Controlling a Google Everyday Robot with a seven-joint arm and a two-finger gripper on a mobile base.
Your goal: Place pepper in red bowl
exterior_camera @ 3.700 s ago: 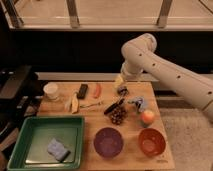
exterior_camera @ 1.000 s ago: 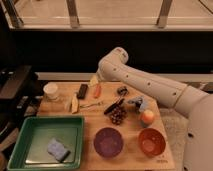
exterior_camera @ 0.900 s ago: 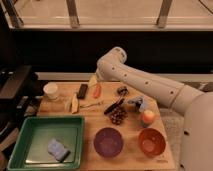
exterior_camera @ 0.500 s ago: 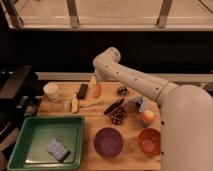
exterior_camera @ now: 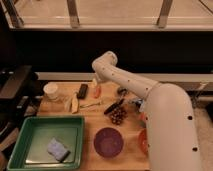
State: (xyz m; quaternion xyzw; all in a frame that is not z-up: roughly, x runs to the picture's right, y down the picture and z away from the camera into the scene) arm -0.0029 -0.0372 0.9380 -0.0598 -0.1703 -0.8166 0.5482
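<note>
Pepper point(exterior_camera: 97, 92): lying on the board point(exterior_camera: 95, 124)
Gripper point(exterior_camera: 94, 84): spread wide, just above it
Red bowl point(exterior_camera: 142, 142): mostly behind the arm point(exterior_camera: 130, 85)

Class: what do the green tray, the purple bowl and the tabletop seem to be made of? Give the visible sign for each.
Green tray: probably plastic, smooth, uniform colour with a slight sheen. Purple bowl: likely plastic, plain even colour. Tabletop: seemingly wood, pale tan surface. The claw hangs over the pepper at the back.
</note>
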